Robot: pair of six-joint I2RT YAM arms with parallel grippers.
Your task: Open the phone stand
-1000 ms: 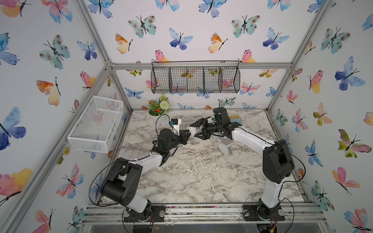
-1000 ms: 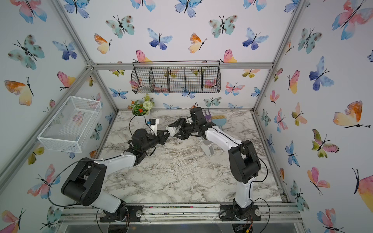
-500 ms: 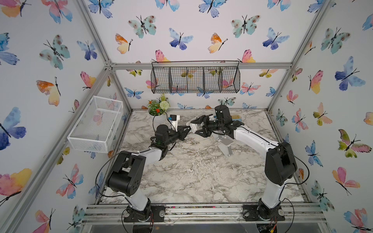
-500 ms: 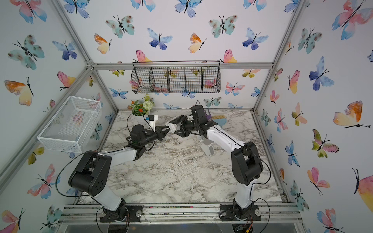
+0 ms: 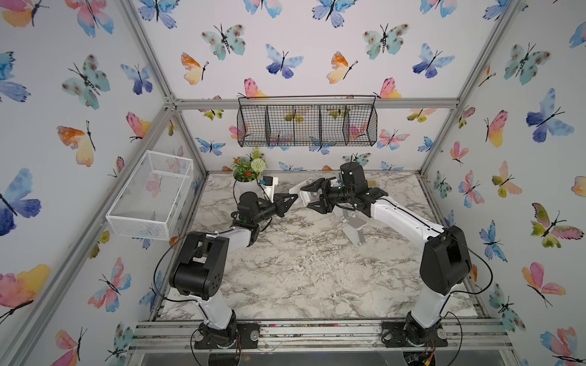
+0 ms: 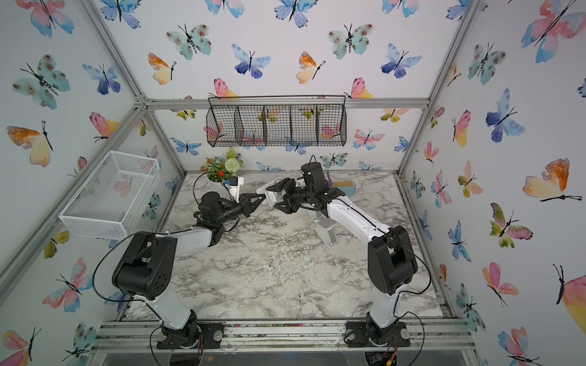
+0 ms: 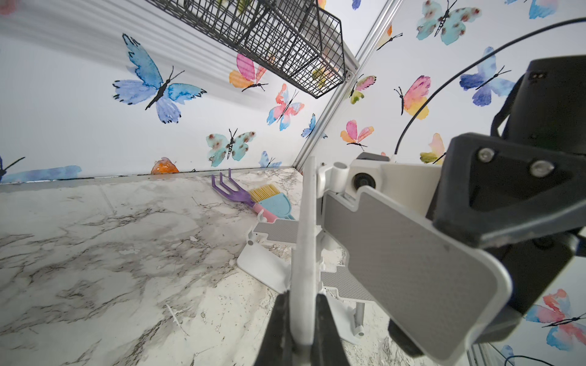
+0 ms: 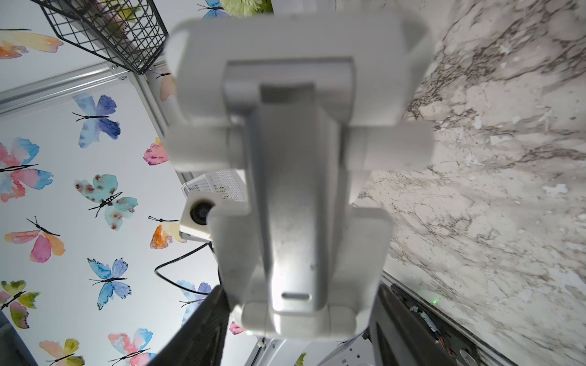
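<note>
White plastic with grey padding, the phone stand (image 5: 298,191) hangs in the air over the back half of the marble table (image 5: 301,279), held between two robot arms. The left gripper (image 5: 291,199) has its fingers (image 7: 279,329) pinched together on the edge of the stand's thin white plate, which shows edge-on in the left wrist view. The right gripper (image 5: 314,197) faces it, its fingers spread wide and clamped on the sides of the stand's other, padded leaf. The two leaves stand apart at an angle. A second stand (image 5: 355,228) lies on the table under the right arm. A purple rake (image 7: 234,193) and a blue brush (image 7: 276,202) lie by the back wall.
</note>
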